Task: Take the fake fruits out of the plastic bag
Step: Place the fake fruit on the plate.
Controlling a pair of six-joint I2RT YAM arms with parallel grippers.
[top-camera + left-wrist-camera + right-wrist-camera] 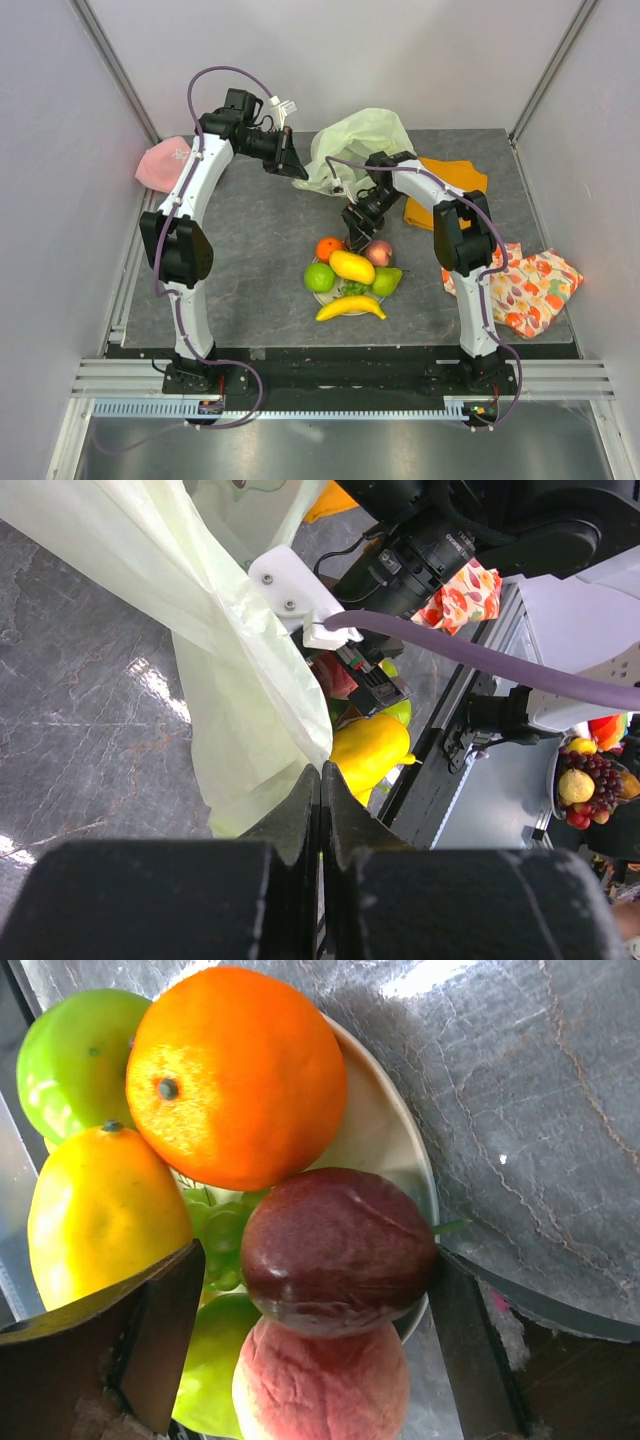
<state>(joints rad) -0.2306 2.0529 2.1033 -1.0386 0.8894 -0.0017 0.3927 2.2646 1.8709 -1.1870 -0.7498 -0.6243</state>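
Right gripper (320,1265) seemingly straddles plum (335,1245).

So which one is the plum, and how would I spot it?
Find the cream plate heaped with fruit on the grey table, between the two arms. The plum sits at the plate's edge, between the orange and the pink peach. It is the only dark, wine-red fruit; the rest are bright.

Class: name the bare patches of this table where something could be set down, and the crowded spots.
Bare: table between left arm and plate; the strip nearer than the banana. Crowded: the plate under the right gripper; back right, with plastic bag and orange cloth.
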